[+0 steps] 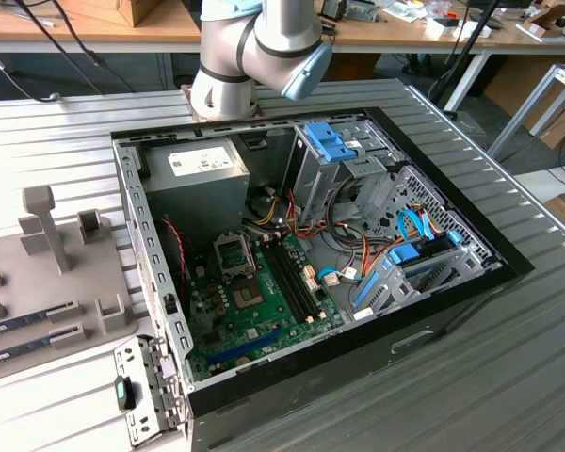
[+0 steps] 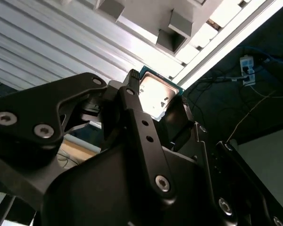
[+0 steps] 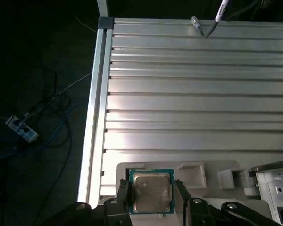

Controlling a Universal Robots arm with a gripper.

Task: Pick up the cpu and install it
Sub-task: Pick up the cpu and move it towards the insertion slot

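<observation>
Exterior view, left to right: grey tray (image 1: 38, 282) on the ribbed table (image 1: 508, 377), then the open PC case (image 1: 311, 395) with the green motherboard (image 1: 235, 320) inside. In both wrist views my gripper (image 3: 151, 194) (image 2: 156, 101) is clamped on the cpu (image 3: 151, 190) (image 2: 154, 94), one finger each side, tray just beyond it.

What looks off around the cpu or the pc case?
Nothing stands out. The small square cpu, silvery metal top with thin green rim, sits straight between the fingertips of the black gripper in both wrist views, no visible damage. The open black computer case lies flat on the ribbed table.
</observation>
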